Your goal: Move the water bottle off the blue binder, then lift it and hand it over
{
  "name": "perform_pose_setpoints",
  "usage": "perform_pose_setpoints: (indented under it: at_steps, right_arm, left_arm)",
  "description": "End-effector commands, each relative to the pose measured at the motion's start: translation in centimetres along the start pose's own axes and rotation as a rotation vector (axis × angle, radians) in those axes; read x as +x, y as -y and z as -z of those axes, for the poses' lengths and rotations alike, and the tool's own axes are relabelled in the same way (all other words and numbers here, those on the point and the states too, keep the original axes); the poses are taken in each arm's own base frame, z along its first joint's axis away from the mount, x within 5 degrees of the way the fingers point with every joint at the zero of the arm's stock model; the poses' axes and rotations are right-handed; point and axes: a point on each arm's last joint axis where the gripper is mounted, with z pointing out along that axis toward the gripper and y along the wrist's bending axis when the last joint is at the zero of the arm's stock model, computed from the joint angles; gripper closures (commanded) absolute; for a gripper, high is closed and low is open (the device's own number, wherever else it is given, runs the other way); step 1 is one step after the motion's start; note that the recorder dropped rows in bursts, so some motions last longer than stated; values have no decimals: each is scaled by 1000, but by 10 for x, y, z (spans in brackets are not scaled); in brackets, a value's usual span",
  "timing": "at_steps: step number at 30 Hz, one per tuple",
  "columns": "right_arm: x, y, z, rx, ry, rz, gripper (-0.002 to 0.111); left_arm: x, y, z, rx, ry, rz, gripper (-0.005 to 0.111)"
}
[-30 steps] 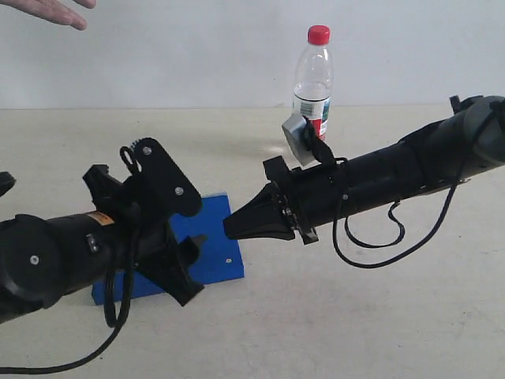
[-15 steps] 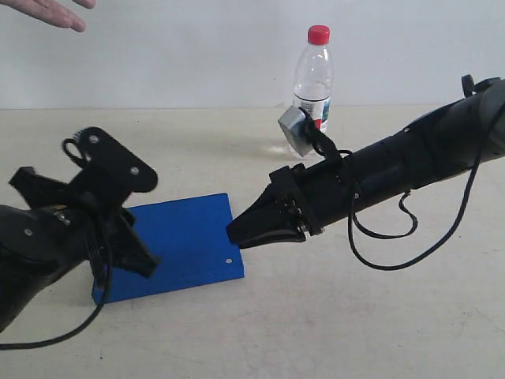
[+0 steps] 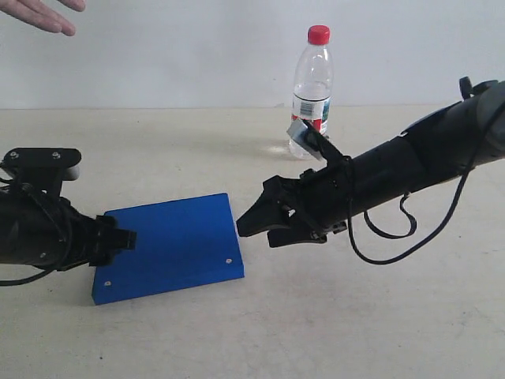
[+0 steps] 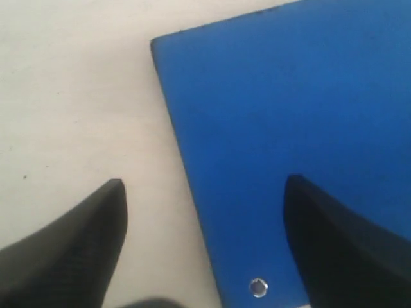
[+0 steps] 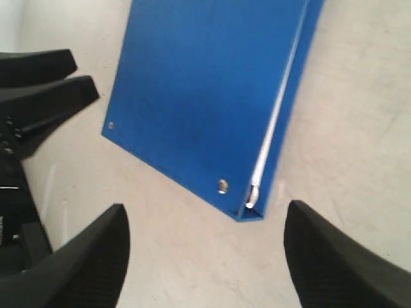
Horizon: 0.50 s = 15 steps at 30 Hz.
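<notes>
Your water bottle [image 3: 314, 87] stands upright on the table [image 3: 355, 316], well apart from the blue binder [image 3: 173, 241], so that first step looks done. Your left claw [image 3: 122, 238] and right claw [image 3: 256, 225] are both spread at the binder's opposite edges, probably set to lift it

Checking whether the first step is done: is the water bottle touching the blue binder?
Apart. The exterior view shows the water bottle standing upright on the table beyond the blue binder, with bare surface between them.
</notes>
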Motion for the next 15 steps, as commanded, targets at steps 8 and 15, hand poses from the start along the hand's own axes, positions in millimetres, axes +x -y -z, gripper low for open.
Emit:
perform_pose_setpoints:
  at_steps: [8,15]
  right_arm:
    - [-11,16,-21,-81,-60,-59,46]
    - [-6,27,-30,-75,-79,-90,46]
  left_arm:
    - [-1,0,-2,130,-27,82,43]
    - [7,3,-12,161,-81,73,43]
